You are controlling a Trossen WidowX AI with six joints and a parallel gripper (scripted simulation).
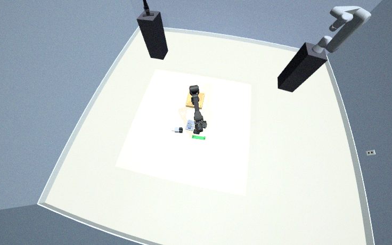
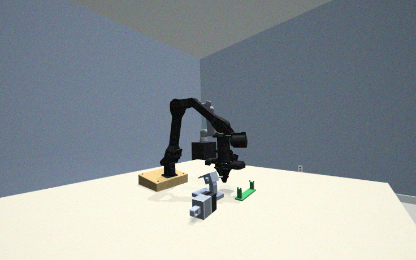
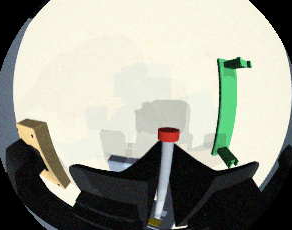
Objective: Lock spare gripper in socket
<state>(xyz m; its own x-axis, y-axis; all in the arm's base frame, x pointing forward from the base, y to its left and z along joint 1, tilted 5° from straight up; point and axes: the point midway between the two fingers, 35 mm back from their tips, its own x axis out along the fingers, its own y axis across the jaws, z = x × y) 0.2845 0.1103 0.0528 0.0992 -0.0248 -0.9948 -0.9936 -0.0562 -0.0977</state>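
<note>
The pin [image 3: 165, 175] is a thin grey stick with a red cap at one end and a small yellow tip at the other. In the wrist view it stands between the two black fingers of the gripper [image 3: 162, 184], and the fingers are closed tight on it. The red cap points away from the mount.

In the side view the gripper [image 2: 224, 177] points straight down. Its tips are just to the right of the grey mount [image 2: 212, 183], near the mount's tilted top part. The pin is too small to make out there.

The spare gripper [image 2: 203, 206] is a grey block with a dark band and a little square stub on its near end. It lies on the table just in front of the mount, touching its base or very close to it.

A green holder [image 2: 245, 193] with two small posts lies on the table to the right of the mount, a little apart from it. In the wrist view the green holder [image 3: 227, 111] shows as a long curved strip on the right.

The black arm [image 2: 176, 129] bends up and over from a wooden base [image 2: 148, 182], which sits farther back and to the left.

From the top view the arm [image 1: 196, 109] reaches toward the near side, with the mount [image 1: 189, 125] beside its tip, the spare gripper [image 1: 178, 130] to the left and the green holder [image 1: 198, 137] just in front.
</note>
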